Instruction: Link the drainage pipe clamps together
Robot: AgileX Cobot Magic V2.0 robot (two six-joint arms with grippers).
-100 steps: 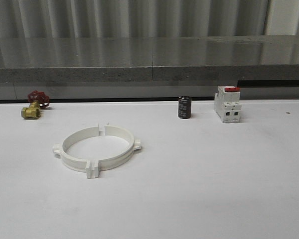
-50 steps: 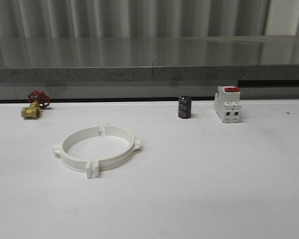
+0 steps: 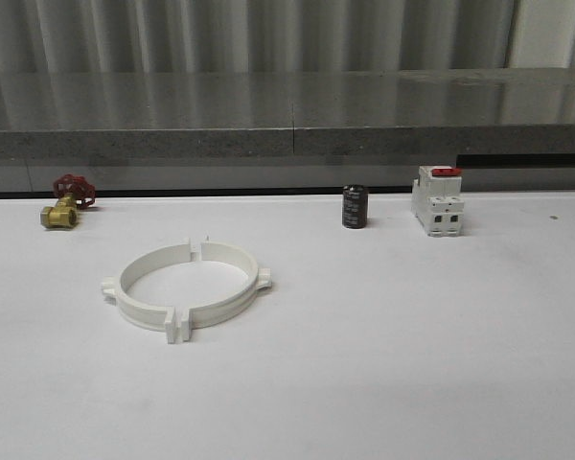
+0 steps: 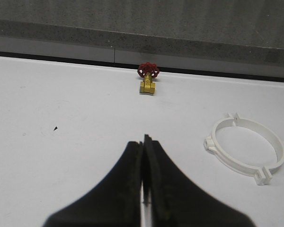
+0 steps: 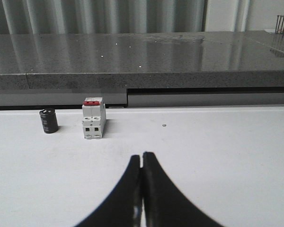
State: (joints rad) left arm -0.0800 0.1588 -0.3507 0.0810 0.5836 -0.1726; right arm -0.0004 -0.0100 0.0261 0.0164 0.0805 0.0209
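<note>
The two white plastic half-ring pipe clamps (image 3: 188, 287) lay joined as one low ring on the white table (image 3: 412, 364), tabs meeting, so the joining looked done. The left gripper (image 4: 144, 142) and right gripper (image 5: 141, 161) hung pressed together, empty, well apart from it.

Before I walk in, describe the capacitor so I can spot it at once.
Look along the back edge of the white table, below the grey ledge. Right of centre stand two small things side by side: the capacitor is the left one, a short dark cylinder, unlike the white, red-topped breaker beside it.
</note>
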